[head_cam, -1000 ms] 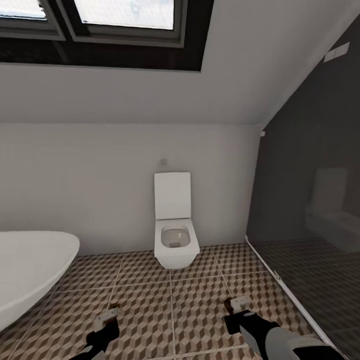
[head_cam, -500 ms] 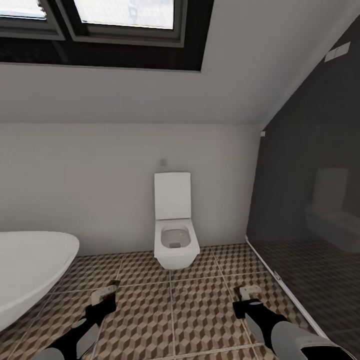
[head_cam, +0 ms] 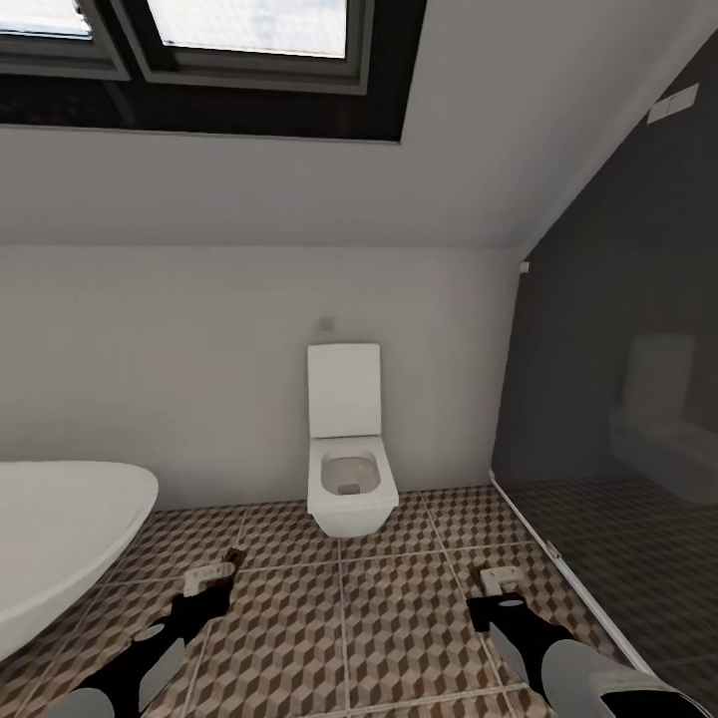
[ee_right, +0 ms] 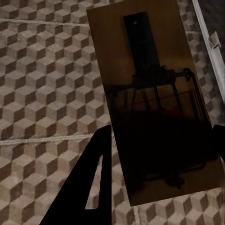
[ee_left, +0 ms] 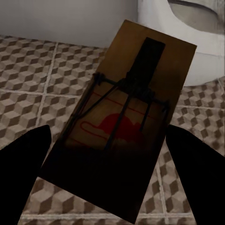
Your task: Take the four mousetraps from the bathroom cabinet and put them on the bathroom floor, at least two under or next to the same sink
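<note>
While I hover over the cube-patterned brown tile floor [head_cam: 379,618], each gripper's fingers clamp a flat tan wooden mousetrap, left [ee_left: 124,117] and right [ee_right: 154,103]; light, stiff boards, best pinched by their edges.

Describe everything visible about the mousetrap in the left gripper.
The mousetrap is a flat tan-brown wooden rectangle with a dark metal bar, a wire spring frame and a red printed shape on its face. It sits between the left gripper's dark fingers, held above the cube-patterned floor, its far end pointing toward the white toilet.
</note>
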### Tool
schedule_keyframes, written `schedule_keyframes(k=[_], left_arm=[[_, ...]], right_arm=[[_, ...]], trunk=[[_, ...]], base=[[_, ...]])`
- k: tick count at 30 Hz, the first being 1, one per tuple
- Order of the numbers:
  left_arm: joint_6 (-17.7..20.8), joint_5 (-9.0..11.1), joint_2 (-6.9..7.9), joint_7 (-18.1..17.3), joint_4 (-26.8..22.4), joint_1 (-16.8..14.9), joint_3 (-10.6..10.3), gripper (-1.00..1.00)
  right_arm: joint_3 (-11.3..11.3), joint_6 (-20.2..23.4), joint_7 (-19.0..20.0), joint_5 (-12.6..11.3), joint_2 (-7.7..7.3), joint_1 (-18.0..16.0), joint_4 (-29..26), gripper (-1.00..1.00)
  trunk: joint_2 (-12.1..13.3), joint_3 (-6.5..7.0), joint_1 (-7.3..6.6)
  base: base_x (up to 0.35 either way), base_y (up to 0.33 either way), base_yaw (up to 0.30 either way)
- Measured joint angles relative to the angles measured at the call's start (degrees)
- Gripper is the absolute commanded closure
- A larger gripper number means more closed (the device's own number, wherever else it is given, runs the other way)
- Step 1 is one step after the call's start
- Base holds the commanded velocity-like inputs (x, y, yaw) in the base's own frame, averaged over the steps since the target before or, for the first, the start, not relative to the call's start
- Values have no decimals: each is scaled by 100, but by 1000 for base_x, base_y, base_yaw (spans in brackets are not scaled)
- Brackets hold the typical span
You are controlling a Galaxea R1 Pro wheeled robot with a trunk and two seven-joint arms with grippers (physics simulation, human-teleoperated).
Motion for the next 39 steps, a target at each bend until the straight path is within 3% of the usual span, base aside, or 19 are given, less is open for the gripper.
schedule_keyframes(k=[1, 9, 25, 39], left_arm=[[-5, -86, 10, -150, -76, 6, 13, 100], [-15, -111, 12, -152, -102, 8, 29, 100], [-16, -112, 9, -152, -93, 5, 1, 100], [-42, -113, 9, -148, -92, 6, -2, 100]], right_arm=[[-3, 27, -14, -1, -18, -1, 1, 100], [-2, 58, -21, -2, -8, 0, 0, 100], [3, 26, -16, -2, -26, -1, -2, 100], [5, 31, -9, -2, -7, 0, -1, 100]], trunk=[[0, 0, 0], [0, 0, 0], [0, 0, -2], [0, 0, 0]], base=[[0, 0, 226], [0, 0, 187], [122, -164, 9], [38, -27, 0]])
